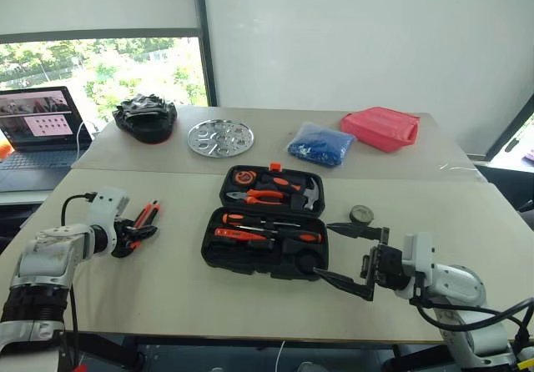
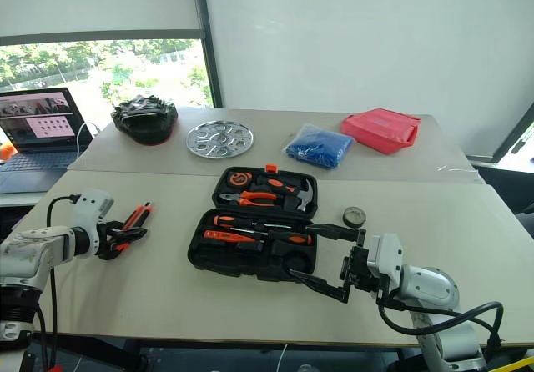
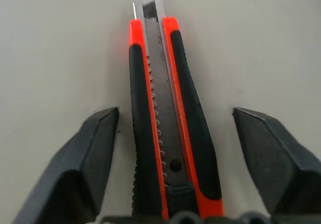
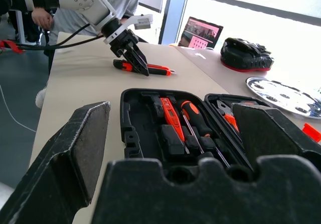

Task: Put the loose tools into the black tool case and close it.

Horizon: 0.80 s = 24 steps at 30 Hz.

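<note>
Presently, left gripper straddles orange-and-black plastic utility knife, flat on table left of open black moulded tool case; fingers apart, not touching. Advise centred, square closure mid-handle. Right gripper wide, empty, near case's right end.

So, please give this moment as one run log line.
left gripper: open astride utility knife on table | right gripper: open, beside tool case | case: open | tape roll: loose

Orange-black utility knife; black tool case; red box.
</note>
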Tool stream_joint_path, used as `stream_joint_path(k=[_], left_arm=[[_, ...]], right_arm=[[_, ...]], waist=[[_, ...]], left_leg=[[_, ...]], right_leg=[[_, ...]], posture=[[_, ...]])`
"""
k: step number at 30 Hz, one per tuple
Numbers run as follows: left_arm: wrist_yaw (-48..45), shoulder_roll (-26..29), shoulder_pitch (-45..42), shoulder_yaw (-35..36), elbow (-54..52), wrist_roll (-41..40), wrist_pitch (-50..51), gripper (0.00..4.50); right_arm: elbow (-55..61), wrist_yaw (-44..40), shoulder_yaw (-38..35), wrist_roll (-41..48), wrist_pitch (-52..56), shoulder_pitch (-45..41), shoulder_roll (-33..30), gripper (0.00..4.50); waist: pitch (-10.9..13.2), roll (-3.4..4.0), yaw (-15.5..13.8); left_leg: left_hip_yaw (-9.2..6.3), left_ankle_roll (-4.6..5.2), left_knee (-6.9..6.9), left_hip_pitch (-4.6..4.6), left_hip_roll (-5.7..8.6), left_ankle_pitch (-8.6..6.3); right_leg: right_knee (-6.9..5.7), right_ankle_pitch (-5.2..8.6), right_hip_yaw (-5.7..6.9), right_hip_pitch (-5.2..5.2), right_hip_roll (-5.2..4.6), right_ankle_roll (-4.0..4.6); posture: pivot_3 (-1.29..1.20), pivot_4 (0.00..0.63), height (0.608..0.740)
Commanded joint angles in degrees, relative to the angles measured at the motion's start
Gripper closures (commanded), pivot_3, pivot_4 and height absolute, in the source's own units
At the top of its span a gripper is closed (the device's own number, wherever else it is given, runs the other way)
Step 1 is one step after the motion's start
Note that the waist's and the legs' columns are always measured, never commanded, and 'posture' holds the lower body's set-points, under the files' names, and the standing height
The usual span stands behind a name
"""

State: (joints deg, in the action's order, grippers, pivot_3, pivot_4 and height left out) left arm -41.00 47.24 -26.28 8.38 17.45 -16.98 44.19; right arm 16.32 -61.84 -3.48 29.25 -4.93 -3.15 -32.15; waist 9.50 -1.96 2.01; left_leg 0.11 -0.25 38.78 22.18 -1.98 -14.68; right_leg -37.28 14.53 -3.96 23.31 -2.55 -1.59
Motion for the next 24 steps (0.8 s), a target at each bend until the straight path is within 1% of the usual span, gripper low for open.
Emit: stream_joint_path(k=[1,2,3,5,7,9,11,13,15,18,21,24], left_arm=[[-3.16,0.93,-0.6,1.05,0.33,-0.47,-3.77,2.66],[-4.88,0.57,-0.75,2.36,0.21,-1.56,-6.68,2.83],[-7.44,0.39,-0.89,3.42,-0.29,-2.97,-9.23,2.86],[-15.78,-0.05,-1.41,4.84,-3.39,-7.0,-15.59,2.86],[-25.17,-0.12,-1.51,4.36,-7.96,-10.64,-20.73,2.86],[-32.6,1.22,-2.51,-1.73,-11.78,-8.62,-25.22,2.86],[-39.34,2.4,-4.06,-9.16,-14.09,-4.21,-29.78,2.86],[-43.89,1.31,-6.66,-15.0,-14.88,-1.53,-32.89,2.86],[-44.04,-1.14,-9.12,-18.79,-15.46,-0.31,-32.09,2.86],[-43.3,-5.76,-11.74,-24.04,-14.91,3.3,-33.76,2.86],[-41.49,-9.35,-14.62,-27.54,-9.53,8.24,-37.39,2.86],[-40.96,-11.53,-17.38,-29.36,-4.18,11.15,-39.18,2.86]], right_arm=[[1.99,0.64,-1.88,-0.01,-1.89,0.57,-0.36,0.0],[2.13,0.66,-2.06,0.02,-1.98,0.87,-0.46,0.0],[2.26,0.65,-2.26,0.05,-2.08,1.19,-0.6,0.0],[2.57,0.74,-2.87,0.18,-2.22,1.91,-0.99,0.0],[2.81,0.74,-3.58,0.35,-2.29,2.55,-1.52,0.0],[2.99,0.52,-4.71,0.74,-2.19,3.44,-2.26,0.0],[3.06,0.15,-5.88,1.11,-2.11,4.59,-3.02,0.0],[2.96,-0.4,-6.86,1.04,-2.34,5.94,-3.9,0.0],[2.97,-0.59,-7.55,0.97,-2.47,7.07,-4.4,0.0],[3.96,0.08,-8.35,0.79,-2.43,8.77,-4.42,0.0],[5.8,1.04,-8.72,0.79,-2.27,10.79,-4.05,0.0],[7.36,1.96,-8.8,0.64,-2.14,12.45,-3.83,0.0]], waist=[[0.0,0.0,-0.08],[0.0,0.0,-0.16],[0.01,-0.01,-0.27],[0.02,-0.03,-0.63],[0.03,-0.03,-0.99],[0.03,-0.02,-1.46],[0.04,0.0,-1.83],[0.04,0.08,-2.01],[0.05,0.1,-1.98],[0.06,0.1,-1.87],[0.06,0.1,-1.35],[0.06,0.11,-0.87]], left_leg=[[0.0,0.0,0.01,-0.01,0.0,0.0],[0.0,0.0,0.01,0.0,0.0,0.0],[0.0,0.0,0.01,0.01,0.0,0.0],[-0.01,0.0,0.01,0.07,-0.01,0.0],[0.0,-0.01,0.03,0.16,-0.01,0.0],[0.02,-0.01,0.03,0.18,0.0,0.0],[0.03,-0.01,0.05,0.16,0.05,0.0],[0.04,-0.01,0.05,0.09,0.06,0.0],[0.09,0.0,0.06,0.07,0.08,0.01],[0.06,0.0,0.12,0.09,0.05,0.01],[0.03,0.01,0.14,0.11,0.05,0.0],[-0.02,0.03,0.13,0.1,0.05,0.0]], right_leg=[[0.0,0.0,0.0,0.0,0.0,0.0],[0.0,0.0,0.0,0.0,0.01,0.0],[0.0,0.0,0.0,0.01,0.01,0.0],[0.02,0.0,0.02,0.04,0.01,0.0],[0.04,0.0,0.03,0.1,0.0,0.0],[0.07,0.0,0.02,0.11,-0.03,0.0],[0.12,0.0,0.03,0.03,-0.05,-0.02],[0.15,0.01,0.02,-0.07,-0.04,-0.04],[0.16,0.02,-0.04,-0.11,-0.01,-0.07],[0.13,0.02,-0.04,-0.11,0.06,-0.07],[0.13,0.02,-0.04,-0.1,0.08,-0.08],[0.1,0.02,-0.06,-0.08,0.11,-0.07]], posture=[[0.0,0.15,0.74],[0.0,0.15,0.74],[0.0,0.15,0.74],[0.0,0.15,0.74],[0.0,0.15,0.74],[0.0,0.15,0.74],[0.0,0.15,0.74],[0.0,0.15,0.74],[0.0,0.15,0.74],[0.0,0.15,0.74],[0.0,0.15,0.74],[0.0,0.15,0.74]])
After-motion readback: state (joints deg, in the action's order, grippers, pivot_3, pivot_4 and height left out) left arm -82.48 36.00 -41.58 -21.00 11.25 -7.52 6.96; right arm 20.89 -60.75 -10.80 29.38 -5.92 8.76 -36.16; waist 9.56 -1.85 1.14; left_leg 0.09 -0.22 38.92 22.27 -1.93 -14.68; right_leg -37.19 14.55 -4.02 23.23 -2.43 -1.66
